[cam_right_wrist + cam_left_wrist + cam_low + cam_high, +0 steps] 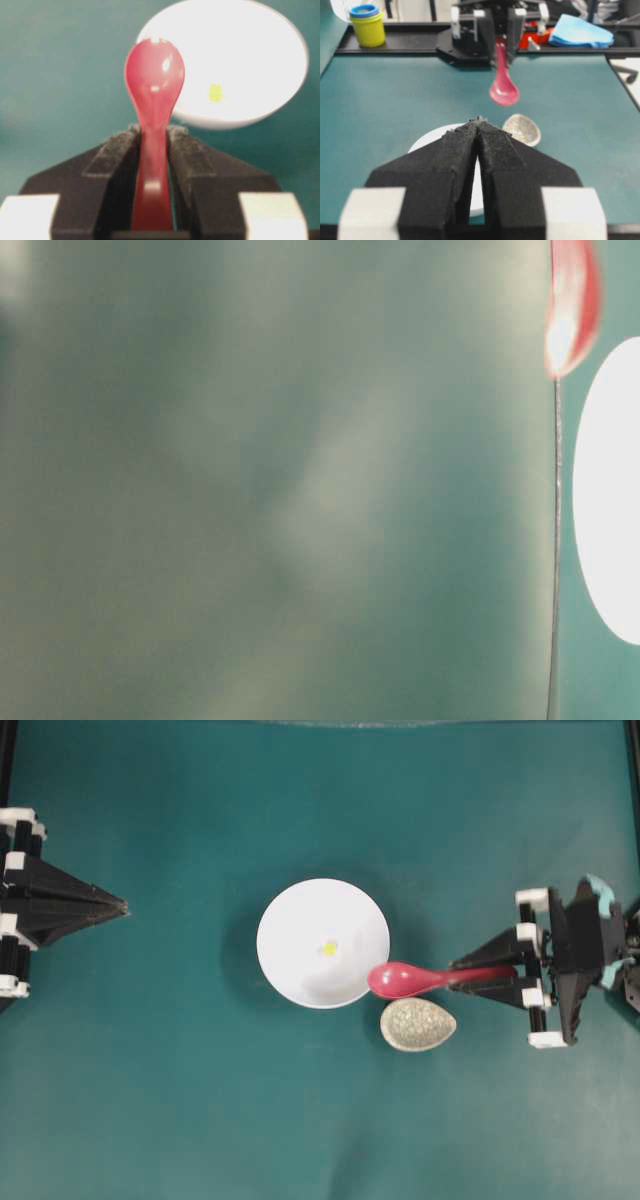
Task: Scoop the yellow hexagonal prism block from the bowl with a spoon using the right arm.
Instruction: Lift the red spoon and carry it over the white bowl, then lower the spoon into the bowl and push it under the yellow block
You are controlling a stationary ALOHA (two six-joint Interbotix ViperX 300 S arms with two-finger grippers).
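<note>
Two black arms face each other across the green table. From the left wrist view, the left gripper (478, 121) sits pressed together, level. Beyond it lies the glossy white round bowl (300, 920) holding the tiny yellow hexagonal block (329, 948); farther, the right gripper (458, 970) pinches the glossy red-pink spoon (405, 980), scoop over the bowl's rim.

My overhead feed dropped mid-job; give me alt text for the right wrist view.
The right gripper grips the red spoon by its handle, its empty scoop in front of the white bowl. The yellow block lies inside the bowl.
</note>
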